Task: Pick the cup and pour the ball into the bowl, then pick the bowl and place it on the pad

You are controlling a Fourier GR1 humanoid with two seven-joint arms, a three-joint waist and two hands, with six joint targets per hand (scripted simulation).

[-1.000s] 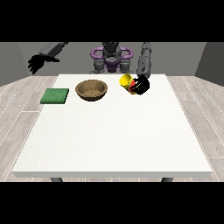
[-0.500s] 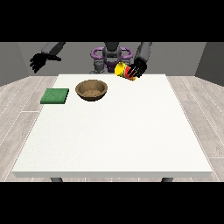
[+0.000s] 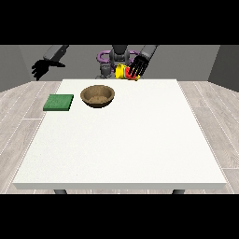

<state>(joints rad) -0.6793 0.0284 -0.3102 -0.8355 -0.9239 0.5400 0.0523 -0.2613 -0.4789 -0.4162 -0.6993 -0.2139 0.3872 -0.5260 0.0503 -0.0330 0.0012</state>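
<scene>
A yellow and red cup point(image 3: 123, 72) hangs in the air above the table's far edge, tipped on its side. The hand at the view's right point(image 3: 138, 68) has its fingers curled round the cup. A brown wooden bowl point(image 3: 97, 96) stands on the table to the left and nearer the camera than the cup. A flat green pad point(image 3: 59, 102) lies at the table's left edge, left of the bowl. The hand at the view's left point(image 3: 40, 69) hovers off the table's far left corner with fingers spread, holding nothing. No ball shows.
The white table point(image 3: 126, 140) stretches wide towards the camera. The robot's torso point(image 3: 113, 58) stands just behind the far edge, close to the raised cup.
The hand at the view's right has lifted the cup off the table and carried it up and left while tipping it. The other hand has stayed put.
</scene>
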